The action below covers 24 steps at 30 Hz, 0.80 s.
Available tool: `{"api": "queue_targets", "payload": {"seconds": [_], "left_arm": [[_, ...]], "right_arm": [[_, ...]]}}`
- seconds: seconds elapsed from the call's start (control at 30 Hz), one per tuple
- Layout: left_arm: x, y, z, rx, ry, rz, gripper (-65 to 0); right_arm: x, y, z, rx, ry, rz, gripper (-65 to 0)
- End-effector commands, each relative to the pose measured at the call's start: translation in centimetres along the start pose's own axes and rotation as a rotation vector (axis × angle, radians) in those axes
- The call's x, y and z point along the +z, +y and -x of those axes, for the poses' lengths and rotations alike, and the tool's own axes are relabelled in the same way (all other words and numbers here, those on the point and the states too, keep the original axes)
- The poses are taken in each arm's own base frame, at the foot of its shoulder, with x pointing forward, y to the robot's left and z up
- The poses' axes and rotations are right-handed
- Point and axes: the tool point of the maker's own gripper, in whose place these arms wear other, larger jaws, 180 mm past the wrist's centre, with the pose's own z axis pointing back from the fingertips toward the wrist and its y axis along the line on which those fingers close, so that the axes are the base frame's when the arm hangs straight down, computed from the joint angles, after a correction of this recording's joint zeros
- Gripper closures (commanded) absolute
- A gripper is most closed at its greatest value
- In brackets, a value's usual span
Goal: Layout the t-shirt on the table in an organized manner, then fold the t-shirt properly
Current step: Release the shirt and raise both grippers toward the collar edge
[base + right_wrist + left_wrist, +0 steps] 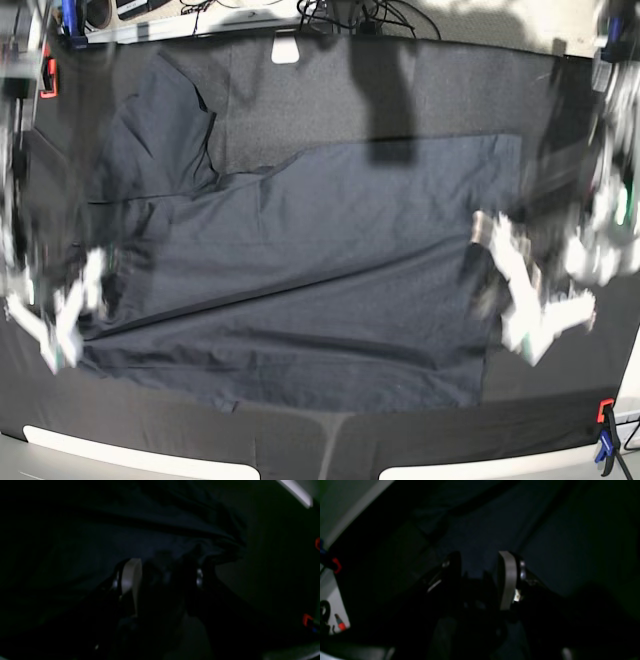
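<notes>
Dark navy-grey cotton, the t-shirt (300,290) lies spread wide over the middle of the surface (450,80), which is covered in matte black cloth. In the base view the shirt's body reaches from the view's left side to a fairly straight edge at the view's right, with one sleeve running up toward the far left corner. Long creases cross the fabric on a slant, and its near edge lies close to the near edge of the surface.

The left tool (525,300) is above the shirt's edge on the view's right, blurred. Its wrist view shows the left tool (480,580) high over blue-grey cloth, its two fingers (506,580) parted with a clear gap between them. No fabric is pinched between them.

The right tool (70,310) is above the shirt's edge on the view's left, also blurred. From its wrist camera the right tool (162,577) has its fingers (131,577) spread apart high above the shirt, and no cloth is caught there.

A red and blue clamp (604,432) grips the near corner on the view's right.
</notes>
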Motion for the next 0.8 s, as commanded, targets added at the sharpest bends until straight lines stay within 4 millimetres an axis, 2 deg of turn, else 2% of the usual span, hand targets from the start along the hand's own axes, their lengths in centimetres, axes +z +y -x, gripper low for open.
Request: {"api": "queue_targets", "payload": {"seconds": [0.0, 0.17, 0.27, 0.37, 0.53, 0.63, 0.7, 0.77], "left_arm": [[0.9, 0.1, -0.4, -0.035, -0.016, -0.013, -22.0], [2.3, -3.6, 4.4, -0.031, 0.104, 0.051, -22.0], [3.2, -5.4, 7.7, -0.035, 0.191, 0.066, -22.0], [4.1, -7.3, 9.9, -0.025, 0.238, 0.095, -22.0], [5.7, -8.0, 13.5, -0.132, 0.350, 0.065, -22.0], [6.6, -9.9, 14.5, -0.213, 0.362, 0.160, -22.0], [6.7, -11.1, 14.0, -0.238, 0.306, 0.231, -22.0], [6.4, -11.2, 13.4, -0.271, 0.236, 0.246, -22.0]], "right_arm": [[1.2, -0.1, -0.2, 0.028, -0.019, 0.019, -26.0], [4.4, 3.7, 3.3, 0.038, 0.031, 0.037, -26.0], [6.4, 5.5, 4.4, 0.062, 0.037, 0.054, -26.0], [8.0, 7.6, 5.2, 0.088, 0.040, 0.046, -26.0], [9.4, 11.2, 8.1, 0.113, 0.122, -0.042, -26.0], [10.2, 13.1, 9.4, 0.105, 0.154, -0.123, -26.0], [10.6, 13.6, 10.3, 0.114, 0.186, -0.149, -26.0], [11.0, 13.8, 10.9, 0.123, 0.207, -0.165, -26.0]]}}
